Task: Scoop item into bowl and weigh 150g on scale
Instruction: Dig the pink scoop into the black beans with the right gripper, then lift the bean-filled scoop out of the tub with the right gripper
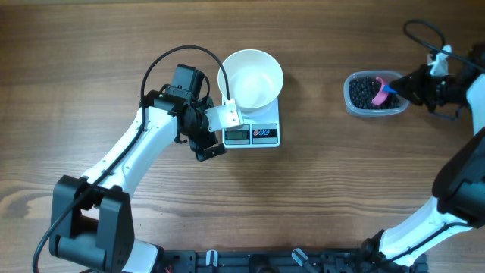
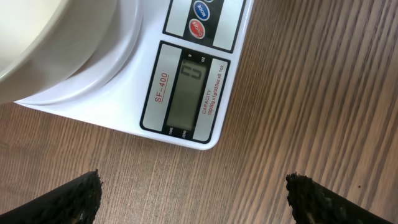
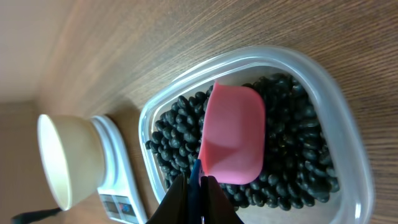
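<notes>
Wood bench (image 1: pixel 114 45). Empty bowl (image 1: pixel 251 78) sits on scale (image 1: pixel 251 135), just ahead of left fingers (image 2: pixel 71 199), which are spread wide and hold nothing. Clear tub (image 1: pixel 375 94) lies below right fingers (image 3: pixel 177 204), which are clamped on pink scoop (image 3: pixel 233 134) handle. Heaped item (image 3: pixel 292 137) fills tub under scoop. Likely hard, loose, rolls and spills easily; lift by scoop only, keep level.

Clear plastic tub (image 3: pixel 348 143), pink scoop (image 3: pixel 233 134), wooden table (image 1: pixel 318 189)

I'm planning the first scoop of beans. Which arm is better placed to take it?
Right. The right gripper is shut on the pink scoop, poised over the beans in the clear tub. The left gripper hangs open and empty beside the scale, across the table from the tub.
</notes>
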Robot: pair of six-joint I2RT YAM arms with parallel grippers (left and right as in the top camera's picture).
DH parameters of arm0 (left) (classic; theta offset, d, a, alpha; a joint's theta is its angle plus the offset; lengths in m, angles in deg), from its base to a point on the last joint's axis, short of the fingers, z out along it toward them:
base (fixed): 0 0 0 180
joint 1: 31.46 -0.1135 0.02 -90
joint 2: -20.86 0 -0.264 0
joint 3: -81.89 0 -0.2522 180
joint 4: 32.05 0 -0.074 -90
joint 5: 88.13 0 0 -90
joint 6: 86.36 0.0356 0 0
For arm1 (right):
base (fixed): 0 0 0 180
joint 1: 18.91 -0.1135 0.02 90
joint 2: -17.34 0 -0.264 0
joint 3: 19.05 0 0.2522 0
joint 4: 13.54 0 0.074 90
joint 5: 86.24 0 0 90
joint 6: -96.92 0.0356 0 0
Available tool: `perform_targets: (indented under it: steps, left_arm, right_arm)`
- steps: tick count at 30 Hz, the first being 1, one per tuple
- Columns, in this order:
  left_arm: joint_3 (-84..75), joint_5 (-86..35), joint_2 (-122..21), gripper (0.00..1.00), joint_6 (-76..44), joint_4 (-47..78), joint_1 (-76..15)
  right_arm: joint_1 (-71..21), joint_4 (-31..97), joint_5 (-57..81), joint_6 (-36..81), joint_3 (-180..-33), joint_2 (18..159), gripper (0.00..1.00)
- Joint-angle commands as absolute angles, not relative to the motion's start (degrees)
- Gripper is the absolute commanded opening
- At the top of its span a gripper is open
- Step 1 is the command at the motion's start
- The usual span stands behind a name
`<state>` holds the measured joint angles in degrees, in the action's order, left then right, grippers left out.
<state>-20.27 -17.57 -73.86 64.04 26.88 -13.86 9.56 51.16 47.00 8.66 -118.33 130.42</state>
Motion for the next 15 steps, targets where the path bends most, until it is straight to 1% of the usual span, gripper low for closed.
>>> perform_targets:
  steps: [1, 6, 10, 13, 14, 15]
  left_arm:
    - [-20.6, -18.7, -74.6, 1.00, 64.9, 26.9, -14.1]
    - [-20.6, -18.7, -74.6, 1.00, 64.9, 26.9, -14.1]
    - [-20.6, -18.7, -74.6, 1.00, 64.9, 26.9, -14.1]
    - [-20.6, -18.7, -74.6, 1.00, 64.9, 26.9, -14.1]
    - [-20.6, -18.7, -74.6, 1.00, 64.9, 26.9, -14.1]
    - [-20.6, -18.7, -74.6, 1.00, 64.9, 26.9, -14.1]
  right_arm:
    - [11.0, 50.8, 55.6, 5.4, -117.5, 133.4, 0.04]
    - [15.8, 51.6, 60.9, 5.6, -117.5, 133.4, 0.04]
    - [19.4, 53.6, 61.3, 5.4, -117.5, 133.4, 0.06]
    - [21.1, 53.6, 65.8, 5.4, -117.5, 133.4, 0.09]
    - [21.5, 53.7, 67.0, 5.5, -117.5, 133.4, 0.09]
    - [21.8, 53.9, 67.9, 5.6, -117.5, 133.4, 0.06]
